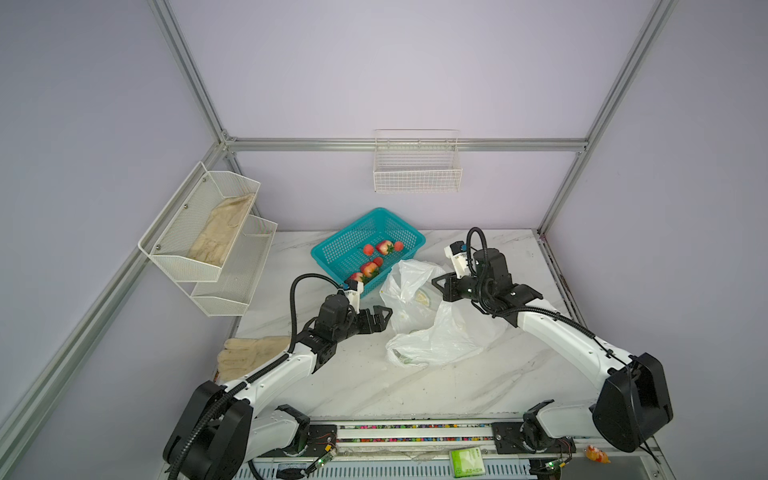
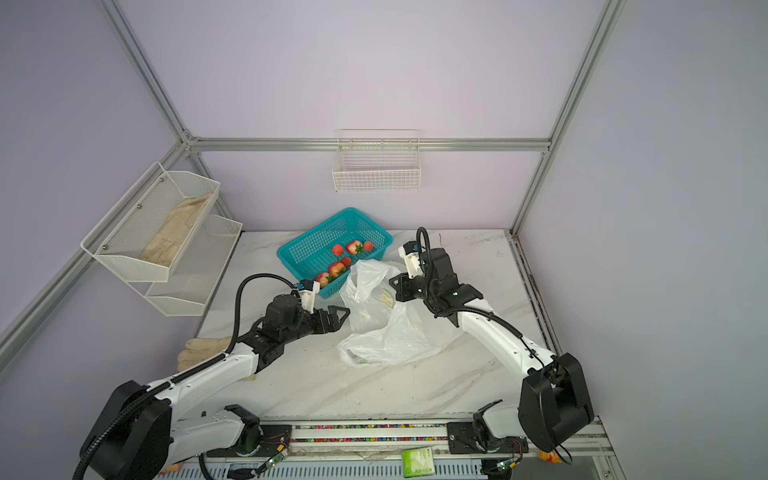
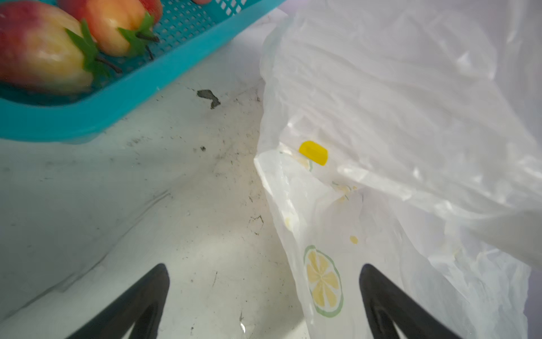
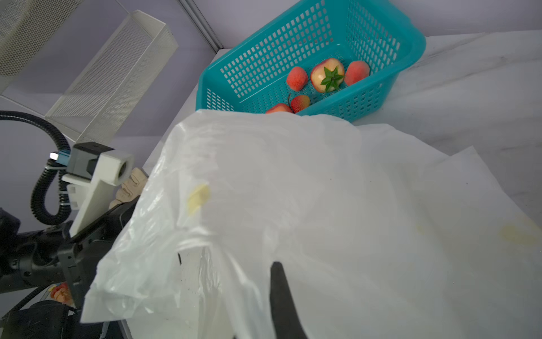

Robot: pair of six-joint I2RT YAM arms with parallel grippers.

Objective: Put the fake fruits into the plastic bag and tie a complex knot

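Both top views showed six fake fruits lying in one teal basket (image 1: 353, 232), with the single plastic bag (image 1: 440, 336) crumpled on the tabletop (image 1: 415, 386) beside it. The right end effector (image 1: 437, 283) was clamped on the bag's lifted edge; the left end effector (image 1: 386, 319) gaped nearby, holding nothing.

bag (image 1: 432, 332): translucent white, yellow lemon slices ringed green | basket (image 1: 347, 245): teal, perforated | fake fruits: red-pink or yellow-red, some with green caps | table (image 1: 374, 382): white marble, grey veins | glove (image 1: 249, 353): beige

No legible text — anywhere
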